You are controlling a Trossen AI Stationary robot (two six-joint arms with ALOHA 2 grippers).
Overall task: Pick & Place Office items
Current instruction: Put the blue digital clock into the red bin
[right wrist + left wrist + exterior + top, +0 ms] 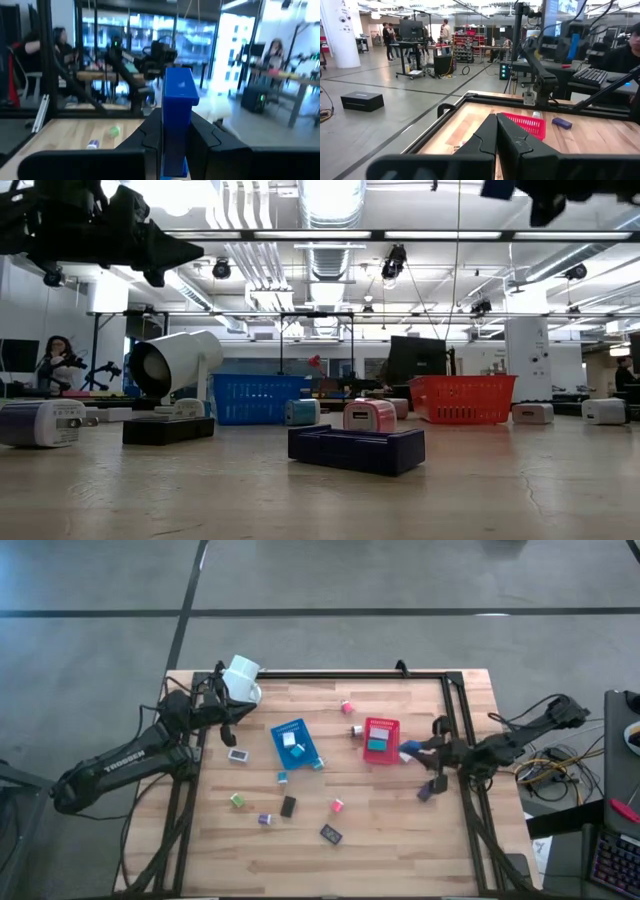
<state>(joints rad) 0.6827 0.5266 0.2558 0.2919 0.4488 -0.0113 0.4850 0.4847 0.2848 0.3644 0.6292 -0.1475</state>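
Observation:
The office items are small blocks scattered over the wooden table: pink (347,707), pink (337,805), green (237,800), purple (265,819), black (288,806), white (238,754) and a dark purple one (427,790). Others lie in the blue tray (295,743) and the red tray (381,740). My right gripper (418,752) hovers just right of the red tray, shut on a blue block (179,90). My left gripper (496,135) is shut and empty, raised near the table's far left corner beside the white mug (243,675), which lies on its side. My right gripper pinches the blue block's lower part (175,145) between its two fingers (150,137). The block's free end (180,82) sticks out past the fingertips. In the high view the fingers point level toward the table's left, and the block is lifted clear of the table.
A black frame rail (350,674) runs along the far edge and down the right side (458,730). The near part of the table (400,850) holds a dark block (331,834). People and desks show in the room beyond.

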